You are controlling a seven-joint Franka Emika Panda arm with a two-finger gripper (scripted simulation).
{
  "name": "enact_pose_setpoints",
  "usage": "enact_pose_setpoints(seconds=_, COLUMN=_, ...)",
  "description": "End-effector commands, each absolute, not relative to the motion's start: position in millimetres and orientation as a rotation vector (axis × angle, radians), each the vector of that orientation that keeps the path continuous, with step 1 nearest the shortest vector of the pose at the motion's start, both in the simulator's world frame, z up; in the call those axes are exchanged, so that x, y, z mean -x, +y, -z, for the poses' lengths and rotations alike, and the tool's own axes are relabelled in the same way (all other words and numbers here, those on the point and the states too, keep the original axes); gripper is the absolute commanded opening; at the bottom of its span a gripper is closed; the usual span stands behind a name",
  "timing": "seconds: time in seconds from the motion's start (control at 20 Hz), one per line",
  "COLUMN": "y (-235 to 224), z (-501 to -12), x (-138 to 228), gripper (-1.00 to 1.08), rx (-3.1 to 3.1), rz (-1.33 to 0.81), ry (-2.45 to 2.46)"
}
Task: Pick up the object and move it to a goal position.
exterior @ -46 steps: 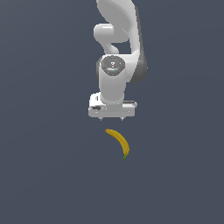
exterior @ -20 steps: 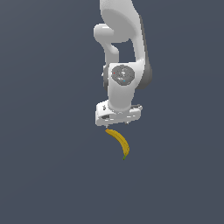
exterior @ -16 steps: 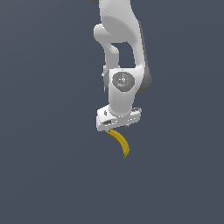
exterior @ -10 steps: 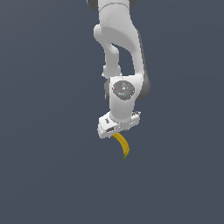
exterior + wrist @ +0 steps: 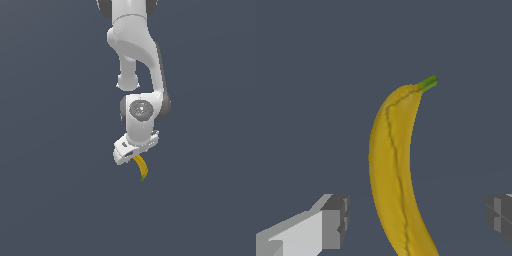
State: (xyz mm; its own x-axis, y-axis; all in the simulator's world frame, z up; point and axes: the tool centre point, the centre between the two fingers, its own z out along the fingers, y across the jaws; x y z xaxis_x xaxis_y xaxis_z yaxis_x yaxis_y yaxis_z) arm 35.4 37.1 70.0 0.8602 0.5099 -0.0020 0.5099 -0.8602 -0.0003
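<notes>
Hanging low over a flat, dark grey-blue surface, white jointed robot arm reaching down from the top of the exterior view, wrist tilted so the white gripper slopes down toward the exterior view's left. Small curved yellow banana with a green tip lying on the surface directly beneath the gripper, its upper end hidden behind the gripper body, its lower part and tip poking out below and slightly toward the exterior view's right. Seen from the wrist camera, banana running lengthwise between the two fingers, green stem end pointing away from the camera, a thin dark seam along its peel. Fingers spread wide: one grey-tipped fingertip on one side, the other well apart on the opposite side, neither touching the fruit, clear gaps on both flanks. Nothing blocking either side of the banana; only the plain surface around it. Cannot tell from either view how close the fingertips sit to the surface.
</notes>
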Motion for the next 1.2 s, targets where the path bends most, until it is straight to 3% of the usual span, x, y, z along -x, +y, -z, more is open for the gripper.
enact_pose_setpoints(seconds=0.0, y=37.4, z=-68.8, x=-36.2, gripper=1.0, rx=-3.027, rz=0.0, ry=0.842)
enact_pose_setpoints(seconds=0.9, y=37.4, z=-18.7, x=-36.1, gripper=1.0, rx=-3.026, rz=0.0, ry=0.843)
enact_pose_setpoints(seconds=0.95, y=37.4, z=-18.7, x=-36.1, gripper=-1.0, rx=-3.026, rz=0.0, ry=0.843)
enact_pose_setpoints(seconds=1.15, y=37.4, z=-18.7, x=-36.1, gripper=-1.0, rx=-3.026, rz=0.0, ry=0.843)
